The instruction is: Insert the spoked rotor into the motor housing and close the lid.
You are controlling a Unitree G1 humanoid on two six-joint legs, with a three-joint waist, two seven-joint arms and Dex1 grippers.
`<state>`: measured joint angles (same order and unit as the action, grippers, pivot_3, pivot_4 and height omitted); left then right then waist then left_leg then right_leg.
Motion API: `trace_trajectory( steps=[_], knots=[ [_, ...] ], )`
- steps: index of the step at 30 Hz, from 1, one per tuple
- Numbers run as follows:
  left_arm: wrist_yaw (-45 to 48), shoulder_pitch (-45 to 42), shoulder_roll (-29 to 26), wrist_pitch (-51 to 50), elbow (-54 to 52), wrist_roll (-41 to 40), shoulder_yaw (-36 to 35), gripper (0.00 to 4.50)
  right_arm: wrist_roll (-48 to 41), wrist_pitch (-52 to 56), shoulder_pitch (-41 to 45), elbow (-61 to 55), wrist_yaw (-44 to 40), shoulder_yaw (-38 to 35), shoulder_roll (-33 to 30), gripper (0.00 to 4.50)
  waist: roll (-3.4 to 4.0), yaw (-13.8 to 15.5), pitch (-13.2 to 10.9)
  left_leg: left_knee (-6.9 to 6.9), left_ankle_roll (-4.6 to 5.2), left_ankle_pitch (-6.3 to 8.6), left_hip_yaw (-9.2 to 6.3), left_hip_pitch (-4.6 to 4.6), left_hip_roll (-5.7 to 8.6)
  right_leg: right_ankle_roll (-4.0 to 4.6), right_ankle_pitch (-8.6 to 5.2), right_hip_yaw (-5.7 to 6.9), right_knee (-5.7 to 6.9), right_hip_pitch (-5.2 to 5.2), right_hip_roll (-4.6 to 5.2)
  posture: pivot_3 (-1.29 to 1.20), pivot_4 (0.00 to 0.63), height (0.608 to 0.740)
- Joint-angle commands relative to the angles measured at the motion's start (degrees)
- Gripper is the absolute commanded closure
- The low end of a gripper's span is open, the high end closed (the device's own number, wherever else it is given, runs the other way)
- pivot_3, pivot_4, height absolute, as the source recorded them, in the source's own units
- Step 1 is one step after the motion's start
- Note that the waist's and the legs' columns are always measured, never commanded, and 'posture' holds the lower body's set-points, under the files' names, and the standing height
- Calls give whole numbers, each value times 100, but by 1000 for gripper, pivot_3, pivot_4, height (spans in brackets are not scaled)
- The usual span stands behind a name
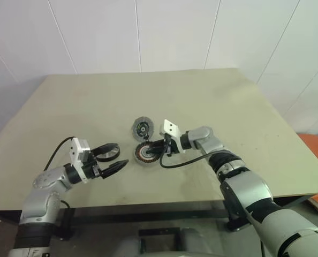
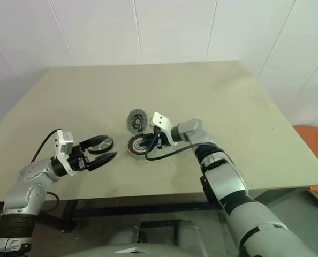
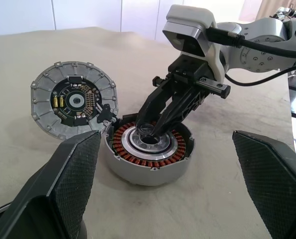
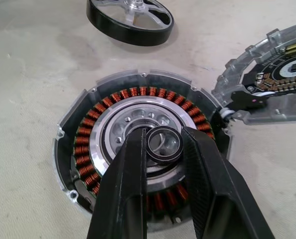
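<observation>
The motor housing is a round silver case with copper windings inside, lying flat mid-table. Its lid, a round disc carrying a circuit board, stands hinged open beside it. My right gripper is shut on a small black ring right over the housing's silver centre. The spoked rotor, a black-rimmed wheel with silver spokes, lies flat on the table left of the housing. My left gripper hovers open right by that wheel, fingers wide apart and pointing toward the housing, nothing between them.
The beige table has bare surface all round the parts. A black cable loops from the right wrist through the air back to the right arm. An orange object stands past the table's right edge.
</observation>
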<state>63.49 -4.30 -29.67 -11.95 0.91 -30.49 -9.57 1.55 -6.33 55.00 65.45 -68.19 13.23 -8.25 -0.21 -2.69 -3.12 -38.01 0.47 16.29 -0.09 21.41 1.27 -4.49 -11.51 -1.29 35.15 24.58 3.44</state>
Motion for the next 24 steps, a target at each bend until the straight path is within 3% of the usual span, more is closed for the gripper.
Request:
trace_trajectory(
  steps=[1,24],
  knots=[
    [-6,-117,-12,33,-150,-45,36,0,-37,-21,36,-79,-39,-114,81,3833,0,0,0,0,0,0,0,0,0,0,0,0,0,0,0,0,0,740],
    [-32,-237,5,57,35,-75,23,0,232,-161,-223,-178,-67,67,159,3833,0,-2,7,-1,3,-3,0,-10,0,-1,1,0,4,-8,-4,0,0,740]
  ],
)
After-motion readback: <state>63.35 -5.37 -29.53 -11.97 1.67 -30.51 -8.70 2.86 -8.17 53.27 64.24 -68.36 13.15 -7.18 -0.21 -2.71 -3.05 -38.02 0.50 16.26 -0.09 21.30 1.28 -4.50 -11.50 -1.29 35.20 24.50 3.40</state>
